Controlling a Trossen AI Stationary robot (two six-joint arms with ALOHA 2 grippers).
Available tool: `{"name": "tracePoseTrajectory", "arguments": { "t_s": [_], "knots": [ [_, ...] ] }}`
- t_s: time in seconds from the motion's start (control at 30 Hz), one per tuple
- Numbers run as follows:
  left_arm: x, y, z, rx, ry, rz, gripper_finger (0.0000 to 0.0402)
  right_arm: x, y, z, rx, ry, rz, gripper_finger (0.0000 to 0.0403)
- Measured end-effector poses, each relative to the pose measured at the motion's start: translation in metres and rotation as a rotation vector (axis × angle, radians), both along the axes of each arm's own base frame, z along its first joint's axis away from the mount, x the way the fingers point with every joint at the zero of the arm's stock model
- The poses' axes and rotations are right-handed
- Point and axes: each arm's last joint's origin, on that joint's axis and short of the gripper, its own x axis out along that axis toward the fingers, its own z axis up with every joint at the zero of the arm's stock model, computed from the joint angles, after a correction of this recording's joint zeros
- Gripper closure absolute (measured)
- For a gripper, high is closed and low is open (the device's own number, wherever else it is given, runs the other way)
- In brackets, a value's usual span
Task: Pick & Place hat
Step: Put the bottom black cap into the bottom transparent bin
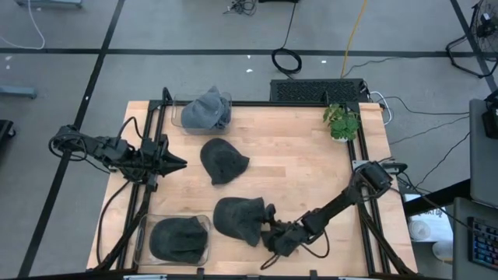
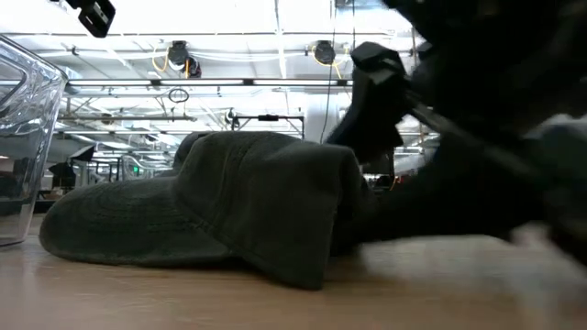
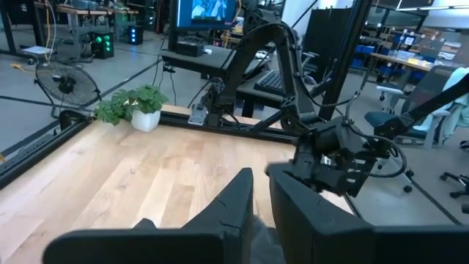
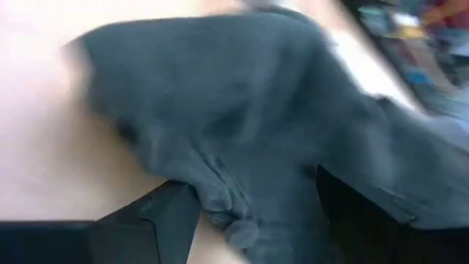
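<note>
The right gripper (image 1: 268, 233), fingers spread, straddles a dark hat (image 1: 237, 218) at six o'clock on the wooden table (image 1: 296, 167). The left gripper (image 1: 177, 163) waits at nine o'clock, nearly closed and empty. Grey floor surrounds the table.

Two dark jointed arms (image 1: 334, 207); black looping cables (image 1: 70, 144)

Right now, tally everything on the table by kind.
Dark hats: 3
Light grey hats: 1
Clear bins: 2
Potted plants: 1
Total: 7
</note>
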Motion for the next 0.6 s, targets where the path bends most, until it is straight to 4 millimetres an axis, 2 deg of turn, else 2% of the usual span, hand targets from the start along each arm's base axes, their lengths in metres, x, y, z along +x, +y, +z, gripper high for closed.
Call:
{"name": "tracePoseTrajectory", "arguments": {
  "t_s": [0.13, 0.23, 0.3, 0.4, 0.5, 0.6],
  "knots": [
    [0.0, 0.0, 0.0, 0.0, 0.0, 0.0, 0.0346, 0.003, -0.009, 0.004, -0.139, -0.118, -0.177, 0.0156],
    [0.0, 0.0, 0.0, 0.0, -0.001, 0.0, 0.0346, 0.004, -0.007, 0.011, -0.27, -0.156, -0.204, 0.0164],
    [0.0, 0.0, 0.0, 0.0, 0.0, 0.0, 0.0346, 0.005, 0.0, 0.018, -0.288, -0.204, -0.195, 0.0169],
    [0.0, 0.0, 0.0, 0.0, -0.001, 0.0, 0.0346, 0.008, 0.012, 0.034, -0.168, -0.349, -0.156, 0.0178],
    [0.0, 0.0, 0.0, 0.0, 0.0, 0.0, 0.0346, 0.009, 0.02, 0.05, 0.057, -0.507, -0.112, 0.0186],
    [0.0, 0.0, 0.0, 0.0, 0.0, 0.0, 0.0346, 0.008, 0.025, 0.058, 0.287, -0.591, -0.098, 0.0189]
  ]
}}
